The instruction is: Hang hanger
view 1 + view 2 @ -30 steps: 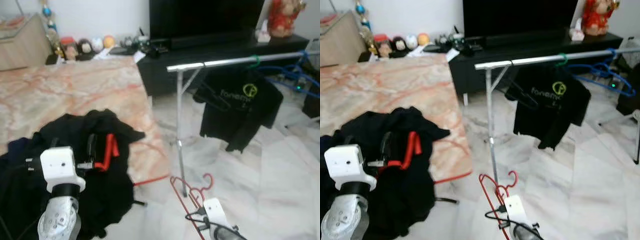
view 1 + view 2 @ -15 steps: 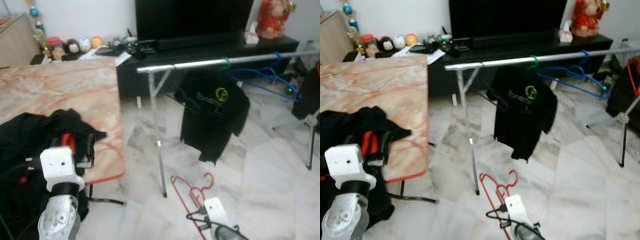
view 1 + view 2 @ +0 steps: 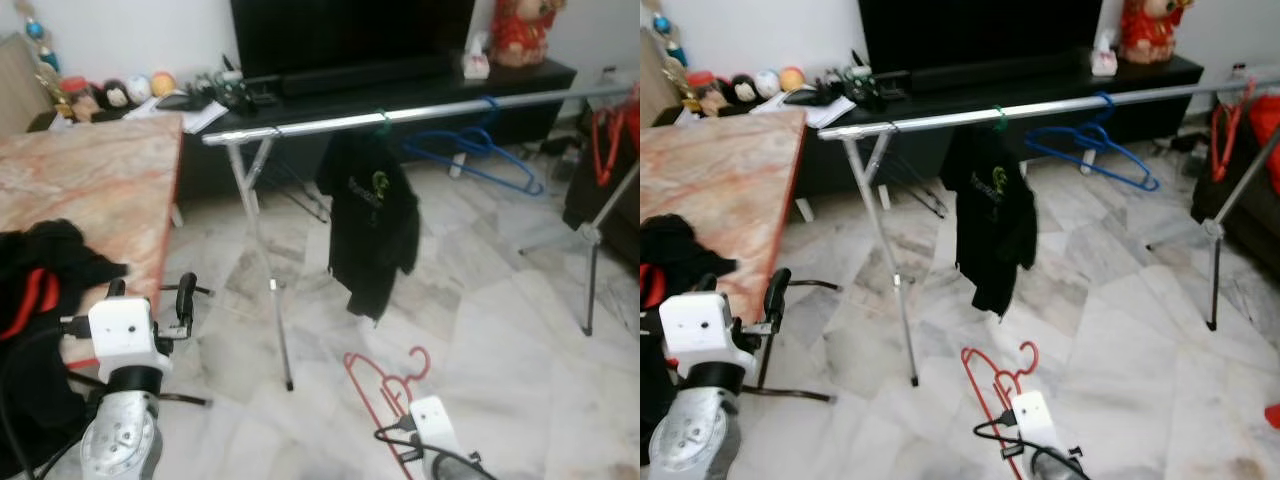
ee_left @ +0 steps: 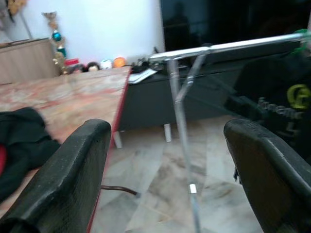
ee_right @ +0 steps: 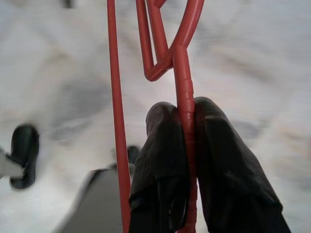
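A red hanger (image 3: 383, 386) hangs low over the marble floor, in front of the rack, with my right gripper (image 5: 185, 110) shut on its shaft just below the hook. The silver rail (image 3: 420, 109) of the clothes rack runs across the room ahead. On the rail hang a black T-shirt (image 3: 368, 225) on a green hanger and an empty blue hanger (image 3: 470, 152). My left gripper (image 3: 150, 293) is raised at the lower left, beside the table edge, open with nothing between its fingers (image 4: 73, 179).
A marble-topped table (image 3: 100, 180) with a heap of black clothes (image 3: 35, 290) stands on the left. A black TV stand (image 3: 400, 85) runs behind the rack. Rack legs (image 3: 268, 300) reach the floor. Red hangers (image 3: 605, 140) hang at the rail's right end.
The whole view has swung to the right, so the table slid left and the rack now sits in the middle. My right gripper still holds the red hanger; the left stays open.
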Motion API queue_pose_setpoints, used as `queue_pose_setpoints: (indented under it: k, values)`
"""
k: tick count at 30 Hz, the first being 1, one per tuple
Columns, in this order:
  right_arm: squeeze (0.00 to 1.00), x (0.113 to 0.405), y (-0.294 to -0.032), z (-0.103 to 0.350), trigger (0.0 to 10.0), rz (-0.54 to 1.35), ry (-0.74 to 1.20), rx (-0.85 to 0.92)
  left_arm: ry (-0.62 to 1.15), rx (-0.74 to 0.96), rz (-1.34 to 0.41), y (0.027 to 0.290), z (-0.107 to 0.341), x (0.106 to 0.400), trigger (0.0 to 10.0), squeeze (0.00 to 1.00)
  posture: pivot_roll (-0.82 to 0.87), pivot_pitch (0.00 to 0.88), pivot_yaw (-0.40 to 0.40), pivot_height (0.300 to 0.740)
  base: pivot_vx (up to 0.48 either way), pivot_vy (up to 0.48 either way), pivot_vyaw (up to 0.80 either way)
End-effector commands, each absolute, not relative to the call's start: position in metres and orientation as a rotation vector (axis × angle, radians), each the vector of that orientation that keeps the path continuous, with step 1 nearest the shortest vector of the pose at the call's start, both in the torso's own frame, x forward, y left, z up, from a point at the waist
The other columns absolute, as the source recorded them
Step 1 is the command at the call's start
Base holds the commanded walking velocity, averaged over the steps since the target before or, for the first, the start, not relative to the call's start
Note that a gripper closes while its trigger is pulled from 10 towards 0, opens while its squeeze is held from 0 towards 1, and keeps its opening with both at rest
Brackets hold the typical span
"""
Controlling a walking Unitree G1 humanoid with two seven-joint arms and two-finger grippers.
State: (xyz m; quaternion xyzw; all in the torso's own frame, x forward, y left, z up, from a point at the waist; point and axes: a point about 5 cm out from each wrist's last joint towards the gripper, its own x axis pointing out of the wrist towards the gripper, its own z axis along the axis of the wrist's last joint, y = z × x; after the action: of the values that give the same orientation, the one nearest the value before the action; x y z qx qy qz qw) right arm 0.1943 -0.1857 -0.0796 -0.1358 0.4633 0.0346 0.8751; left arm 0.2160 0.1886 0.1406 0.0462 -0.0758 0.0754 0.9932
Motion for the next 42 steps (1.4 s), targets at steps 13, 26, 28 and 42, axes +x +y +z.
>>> queue_pose_setpoints:
  k: [13, 26, 28, 42]
  values:
    - [0.0, 0.201, -0.177, -0.077, 10.0, 0.089, 0.941, -0.272, -0.126, 0.119, 0.182, 0.2, 0.13, 0.217, 10.0, 0.0, -0.04, 0.0, 0.047, 0.74, 0.0, -0.461, 0.0]
    - [0.0, 0.204, -0.177, -0.075, 10.0, 0.077, 0.932, -0.265, 0.479, 0.097, 0.138, 0.227, -0.009, 0.187, 10.0, 0.0, -0.06, 0.0, 0.043, 0.74, 0.0, -0.095, 0.0]
    - [0.0, 0.205, -0.177, -0.075, 10.0, 0.075, 0.931, -0.265, 0.524, 0.078, 0.132, 0.226, -0.02, 0.182, 10.0, 0.0, -0.06, 0.0, 0.043, 0.74, 0.0, 0.0, 0.0]
    - [0.0, 0.207, -0.176, -0.074, 10.0, 0.071, 0.923, -0.257, 0.892, 0.166, 0.076, 0.231, -0.083, 0.141, 10.0, 0.0, -0.08, 0.0, 0.049, 0.74, 0.018, 0.0, 0.0]
